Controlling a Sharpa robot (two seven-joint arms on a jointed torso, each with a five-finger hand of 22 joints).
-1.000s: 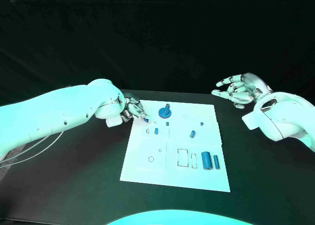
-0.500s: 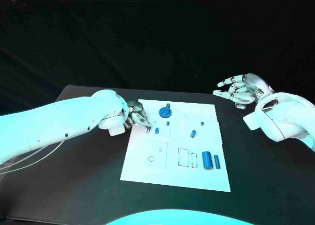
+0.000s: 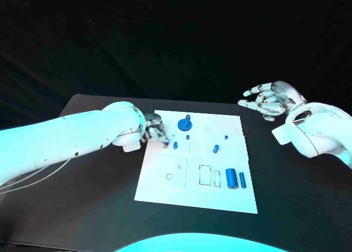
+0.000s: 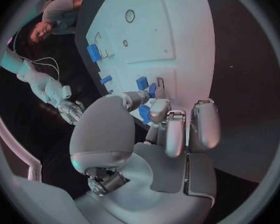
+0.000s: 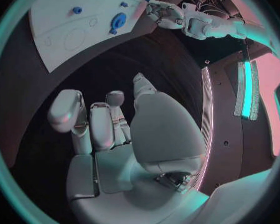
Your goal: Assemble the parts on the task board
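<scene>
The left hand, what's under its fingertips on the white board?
A small blue piece sits at the fingertips of the left hand, over the white board. Whether it is seated is hidden.

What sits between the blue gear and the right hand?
In the head view, only bare task board with faint printed circle outlines, then black table, lies between the blue gear and the right hand.

left hand point(image 4: 159, 134) fingers point(image 4: 159, 109) pinch blue part point(image 4: 144, 113) over task board point(image 4: 171, 30)
</scene>
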